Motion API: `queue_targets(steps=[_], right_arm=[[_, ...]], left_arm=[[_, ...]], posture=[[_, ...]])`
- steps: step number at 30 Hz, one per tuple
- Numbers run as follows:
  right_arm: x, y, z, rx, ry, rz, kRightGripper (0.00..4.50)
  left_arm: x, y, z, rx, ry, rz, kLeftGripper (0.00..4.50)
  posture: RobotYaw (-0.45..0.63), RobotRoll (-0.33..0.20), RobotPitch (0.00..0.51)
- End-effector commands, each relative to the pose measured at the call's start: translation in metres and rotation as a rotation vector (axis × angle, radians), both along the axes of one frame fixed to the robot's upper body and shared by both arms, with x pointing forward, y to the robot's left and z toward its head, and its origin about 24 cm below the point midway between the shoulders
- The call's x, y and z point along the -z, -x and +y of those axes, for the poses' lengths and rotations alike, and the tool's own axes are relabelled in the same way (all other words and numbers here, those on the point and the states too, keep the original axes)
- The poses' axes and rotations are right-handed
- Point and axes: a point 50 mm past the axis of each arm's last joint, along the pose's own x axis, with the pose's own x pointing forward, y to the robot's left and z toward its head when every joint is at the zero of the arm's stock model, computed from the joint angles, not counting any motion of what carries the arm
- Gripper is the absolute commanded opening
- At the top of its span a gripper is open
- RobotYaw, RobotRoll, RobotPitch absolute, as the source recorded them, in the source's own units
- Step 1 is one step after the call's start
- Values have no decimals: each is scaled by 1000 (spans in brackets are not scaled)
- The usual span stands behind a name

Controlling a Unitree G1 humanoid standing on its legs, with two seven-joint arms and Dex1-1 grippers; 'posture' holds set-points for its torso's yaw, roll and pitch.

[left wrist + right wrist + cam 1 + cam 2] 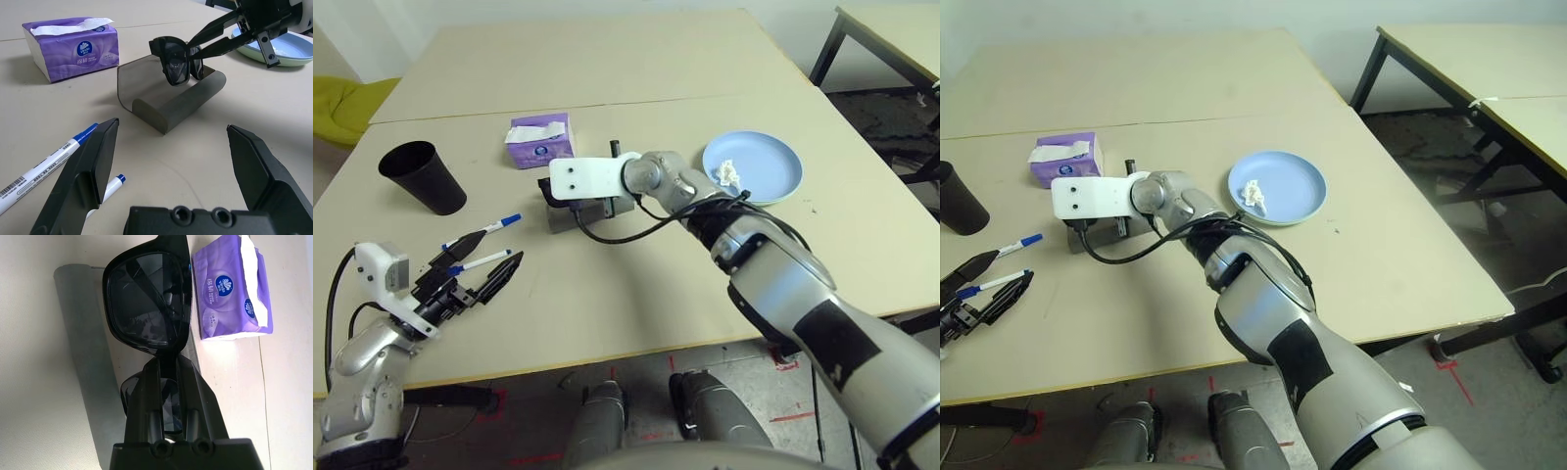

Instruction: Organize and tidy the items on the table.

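Note:
My right gripper (190,51) is shut on the folded black sunglasses (176,62), holding them just above the open grey glasses case (172,104) at mid-table. In the right wrist view the sunglasses (146,308) hang from the fingers (146,396) over the case (80,357). My left gripper (489,252) hovers open near the table's front left edge, beside two white pens with blue caps (496,226) (485,259). A black cup (423,177) stands at the left. A crumpled white tissue (728,174) lies in a light blue plate (773,157) stacked on a pale green one.
A purple tissue box (540,141) sits just behind the case. A seam line crosses the beige table (636,284). A second table (1489,69) with black legs stands to the right, across a gap. A yellow-green seat (342,106) is at the far left.

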Motion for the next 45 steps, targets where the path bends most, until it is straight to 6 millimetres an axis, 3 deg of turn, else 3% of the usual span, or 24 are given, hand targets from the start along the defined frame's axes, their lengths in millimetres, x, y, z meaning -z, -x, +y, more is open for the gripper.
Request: queue_targets(steps=[1, 17, 29, 34, 38, 40, 43, 45], right_arm=[[13, 3, 1, -5, 18, 35, 159], [16, -5, -6, 105, 18, -11, 159], [7, -10, -11, 135, -6, -20, 4435], [-12, -16, -20, 153, -110, 38, 4476], [-38, -20, -48, 161, -281, 210, 4476], [-51, -15, -75, 154, -355, 297, 4476], [-61, 3, -111, 148, -447, 426, 4476], [-56, 25, -144, 153, -495, 525, 4476]], left_arm=[[-3, 1, -2, 8, 10, -13, 4500], [-4, 3, -10, 40, 28, -20, 4500], [-3, -3, -8, 45, 24, -22, 4500], [-3, -8, -9, 49, 23, -25, 4500], [-5, -14, -8, 30, 23, -36, 4500], [-6, -19, -8, 3, 38, -46, 4500], [-7, -25, -8, -36, 43, -50, 4500], [-9, -32, -7, -68, 27, -49, 4500]], posture=[[-2, 0, 144], [-6, 0, 141], [-22, 0, 132], [-32, 0, 133], [-29, 0, 137], [-30, 0, 139], [-38, 0, 140], [-48, 0, 144]])
